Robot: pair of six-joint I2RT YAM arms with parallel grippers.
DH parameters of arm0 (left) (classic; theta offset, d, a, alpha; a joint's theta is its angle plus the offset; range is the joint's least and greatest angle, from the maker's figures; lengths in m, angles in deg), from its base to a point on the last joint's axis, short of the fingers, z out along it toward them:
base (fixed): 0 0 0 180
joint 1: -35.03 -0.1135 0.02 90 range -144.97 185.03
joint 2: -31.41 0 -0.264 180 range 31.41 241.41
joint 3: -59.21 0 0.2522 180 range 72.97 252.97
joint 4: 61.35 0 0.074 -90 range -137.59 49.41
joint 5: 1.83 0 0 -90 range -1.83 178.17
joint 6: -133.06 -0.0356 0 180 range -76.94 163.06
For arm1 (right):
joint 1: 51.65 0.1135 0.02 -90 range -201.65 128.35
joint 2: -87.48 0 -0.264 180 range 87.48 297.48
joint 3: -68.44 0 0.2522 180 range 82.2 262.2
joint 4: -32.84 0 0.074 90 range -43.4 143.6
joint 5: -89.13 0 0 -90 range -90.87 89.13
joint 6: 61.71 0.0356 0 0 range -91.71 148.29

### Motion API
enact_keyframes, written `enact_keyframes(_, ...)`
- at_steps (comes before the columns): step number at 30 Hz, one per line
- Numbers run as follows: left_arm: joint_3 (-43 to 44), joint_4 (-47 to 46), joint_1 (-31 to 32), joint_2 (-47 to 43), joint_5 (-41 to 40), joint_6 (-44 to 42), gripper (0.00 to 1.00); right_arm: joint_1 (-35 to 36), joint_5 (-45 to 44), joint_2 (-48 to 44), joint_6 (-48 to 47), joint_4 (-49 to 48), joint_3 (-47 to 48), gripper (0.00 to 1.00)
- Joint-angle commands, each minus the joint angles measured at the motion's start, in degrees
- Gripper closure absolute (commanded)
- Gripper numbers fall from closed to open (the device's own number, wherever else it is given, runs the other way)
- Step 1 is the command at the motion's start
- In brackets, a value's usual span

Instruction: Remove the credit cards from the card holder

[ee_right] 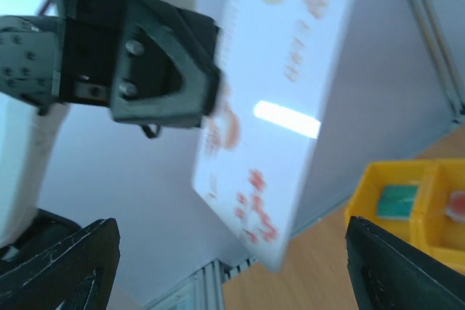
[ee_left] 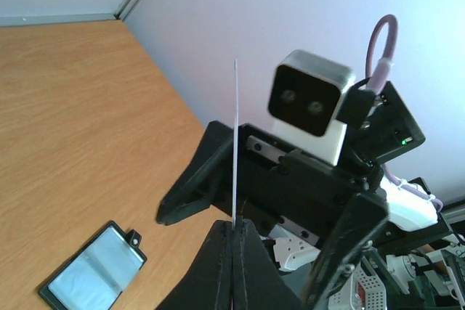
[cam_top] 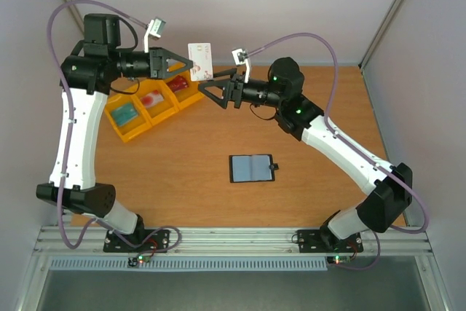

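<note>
Overhead first: a white card (cam_top: 200,60) with red print is noted upright, well above the table (cam_top: 218,129). It is pinched at one edge by the left pincer (cam_top: 188,68), whose jaws are pressed together on it. The right pincer (cam_top: 205,81) is spread just beside the card's lower corner; whether it touches cannot be told. The card holder (cam_top: 251,167) lies open and flat mid-table, well apart from both arms, and a yellow bin (cam_top: 149,107) sits below the left arm. The step is judged to be a handover in mid-air, with the bin the likely destination. It would be done well by closing the right pincer on the card before the left one lets go, so that the card is not left unheld. The left arm is raised high, its forearm roughly level and pointing right; the right arm is stretched across the table to meet it. From the left wrist, the card (ee_left: 235,143) is seen edge-on as a thin line rising from the closed fingertips (ee_left: 247,259). The right pincer faces it with jaws wide, and the card holder (ee_left: 94,270) is seen on the table below. From the right wrist, the card (ee_right: 280,107) fills the frame, blurred, above the widely parted fingertips (ee_right: 65,266), with the bin (ee_right: 407,179) behind.
</note>
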Motion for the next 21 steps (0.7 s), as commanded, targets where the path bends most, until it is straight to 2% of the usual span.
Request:
enact_keyframes(1,-0.7,-0.7,0.2,-1.9,2.5,-0.6,1.00,0.0,4.6,-0.6,1.1,-5.8,2.6,0.18)
enact_keyframes(3,-0.9,-0.1,0.2,-2.1,2.6,-1.2,1.00,-0.1,5.2,-0.4,1.5,-5.9,3.2,0.29)
enact_keyframes(7,-1.3,0.4,0.2,-2.2,2.8,-2.3,1.00,-0.3,5.0,-0.3,2.7,-6.7,2.8,0.61)
enact_keyframes(9,-2.0,0.5,0.2,-2.2,2.9,-2.7,1.00,-0.5,3.8,-0.5,2.7,-6.2,2.5,0.71)
enact_keyframes(15,-3.7,1.2,0.6,-2.5,3.6,-3.5,1.00,-0.8,1.9,0.1,3.9,-3.3,3.6,0.97)
enact_keyframes(19,-4.1,3.9,1.1,-2.8,4.3,-7.3,1.00,-2.3,3.2,0.5,8.5,-2.1,3.8,0.99)
enact_keyframes(20,-4.2,4.6,1.1,-2.9,3.9,-8.3,0.85,-3.2,4.0,0.5,10.3,-1.7,3.6,0.99)
enact_keyframes(21,-3.9,6.2,1.1,-3.1,2.9,-10.0,0.53,-4.2,5.1,0.5,12.5,-1.1,3.5,0.99)
